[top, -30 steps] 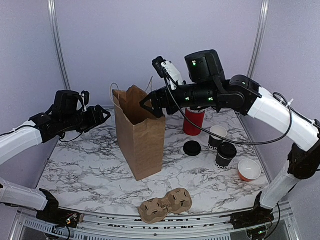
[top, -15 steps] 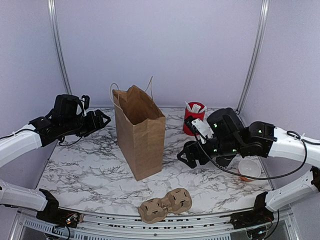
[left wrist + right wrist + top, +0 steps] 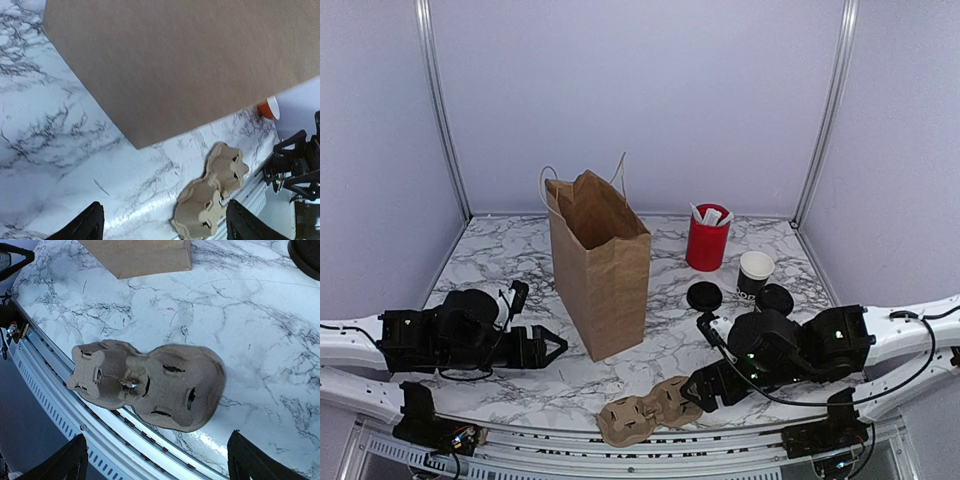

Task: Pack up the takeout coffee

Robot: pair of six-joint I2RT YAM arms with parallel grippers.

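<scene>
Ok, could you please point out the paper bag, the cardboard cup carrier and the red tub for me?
paper bag (image 3: 605,275): top external view, middle of its broad side.
cardboard cup carrier (image 3: 170,390): right wrist view, top surface of its right half.
red tub (image 3: 707,248): top external view, middle of its side wall.

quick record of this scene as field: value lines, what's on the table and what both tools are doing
bag: brown paper bag, upright, top open
coffee: black cup, dark top, partly behind the right arm
lid: black lid, loose on the table left of it
spare cup: open black cup, white rim
tub: red tub, white sachets inside
carrier: cardboard cup carrier, near edge, empty
left tool: open, empty, left of the bag
right tool: open, empty, beside the carrier
</scene>
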